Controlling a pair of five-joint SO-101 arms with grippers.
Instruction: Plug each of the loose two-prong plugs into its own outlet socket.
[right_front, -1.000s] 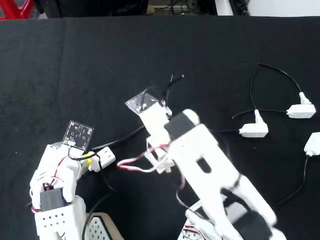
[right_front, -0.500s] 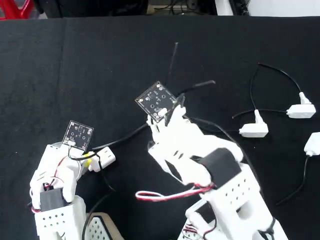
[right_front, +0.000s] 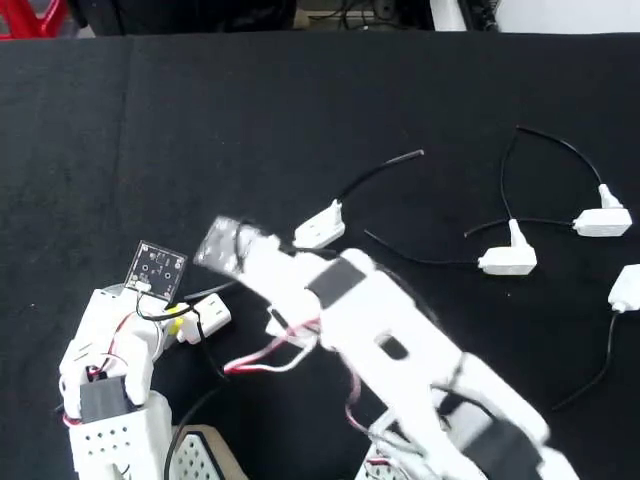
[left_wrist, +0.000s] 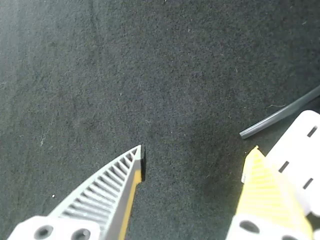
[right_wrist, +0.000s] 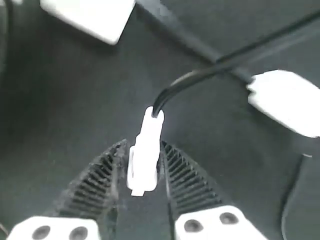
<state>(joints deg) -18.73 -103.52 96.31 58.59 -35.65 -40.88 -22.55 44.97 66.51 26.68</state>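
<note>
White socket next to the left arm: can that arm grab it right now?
Probably yes. The white socket lies right beside the open jaws of the left arm, and nothing stands between them.

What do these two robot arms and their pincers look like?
Both arms are blocky white plastic with black bands. The right arm trails looped red and white wires; the left arm carries a small black square board. The left gripper has one grey and one yellow ribbed, pointed finger; the right gripper has dark ribbed ones.
</note>
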